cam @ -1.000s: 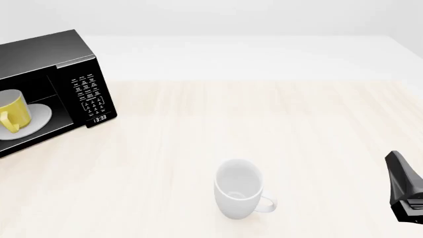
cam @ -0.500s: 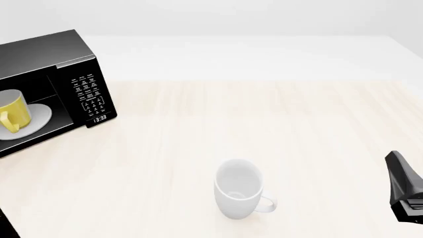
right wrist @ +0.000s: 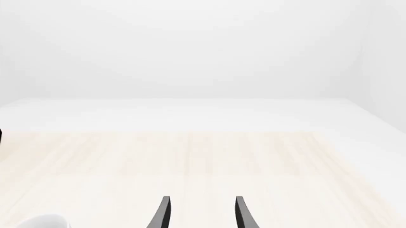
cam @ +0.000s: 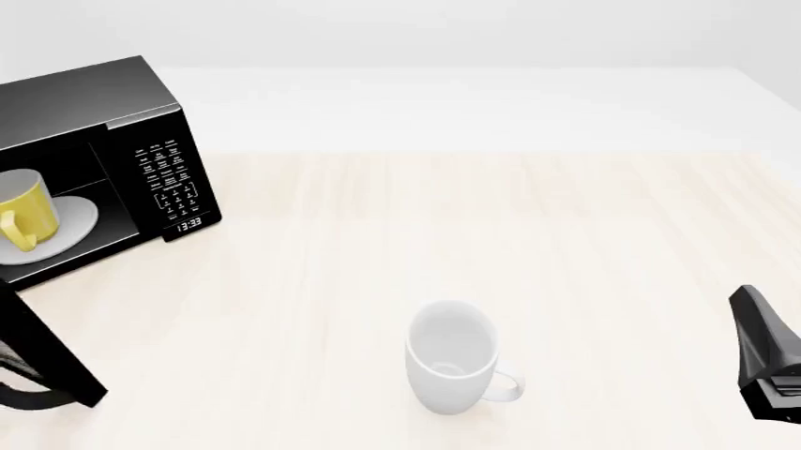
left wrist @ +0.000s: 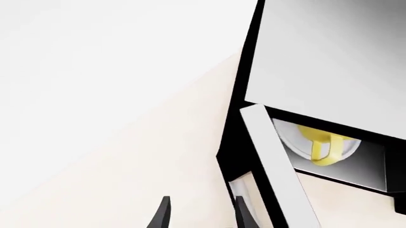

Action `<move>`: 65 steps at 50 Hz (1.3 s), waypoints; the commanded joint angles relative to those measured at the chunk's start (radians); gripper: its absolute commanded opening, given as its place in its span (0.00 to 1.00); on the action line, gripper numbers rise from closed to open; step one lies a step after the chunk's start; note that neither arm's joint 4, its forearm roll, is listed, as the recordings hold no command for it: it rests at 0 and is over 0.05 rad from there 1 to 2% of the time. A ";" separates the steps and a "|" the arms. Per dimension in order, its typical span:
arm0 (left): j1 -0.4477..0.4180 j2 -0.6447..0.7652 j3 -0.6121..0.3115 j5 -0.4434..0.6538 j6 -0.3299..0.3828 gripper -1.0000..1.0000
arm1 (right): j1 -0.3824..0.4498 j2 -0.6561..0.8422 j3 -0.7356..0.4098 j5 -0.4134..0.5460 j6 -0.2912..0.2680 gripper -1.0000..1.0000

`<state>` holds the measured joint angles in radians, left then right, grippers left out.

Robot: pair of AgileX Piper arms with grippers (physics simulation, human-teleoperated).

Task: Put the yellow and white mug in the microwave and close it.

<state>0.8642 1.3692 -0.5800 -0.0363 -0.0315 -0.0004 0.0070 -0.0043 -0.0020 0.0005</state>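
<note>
Pale wood counter (cam: 501,225): yellow and white mug (cam: 25,220) sits inside the microwave (cam: 113,141) at the left edge, so closing remains — left gripper (left wrist: 199,213), fingers spread, must push the door (left wrist: 279,166) shut.

The mug (cam: 25,218), yellow outside, is seen upright on the round white plate inside the microwave (cam: 138,122), its handle turned toward the open front. The microwave, a black box with a white-lettered keypad and a small display, is set at the bench's far left. Its door (cam: 51,352) is swung partly open, edge-on, toward the near left corner.
</note>
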 commanded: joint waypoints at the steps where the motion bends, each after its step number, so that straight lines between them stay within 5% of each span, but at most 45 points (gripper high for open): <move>1: -0.071 -0.005 -0.009 0.004 -0.011 1.00 | 0.000 0.000 0.000 0.000 0.000 1.00; 30: -0.163 0.004 -0.041 -0.009 -0.010 1.00 | 0.000 0.000 0.000 0.000 0.000 1.00; 65: -0.204 0.127 -0.186 -0.039 -0.037 1.00 | 0.000 0.000 0.000 0.000 0.000 1.00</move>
<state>0.6761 1.4694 -0.7174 -0.0633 -0.0583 -0.0004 0.0070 -0.0043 -0.0020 0.0006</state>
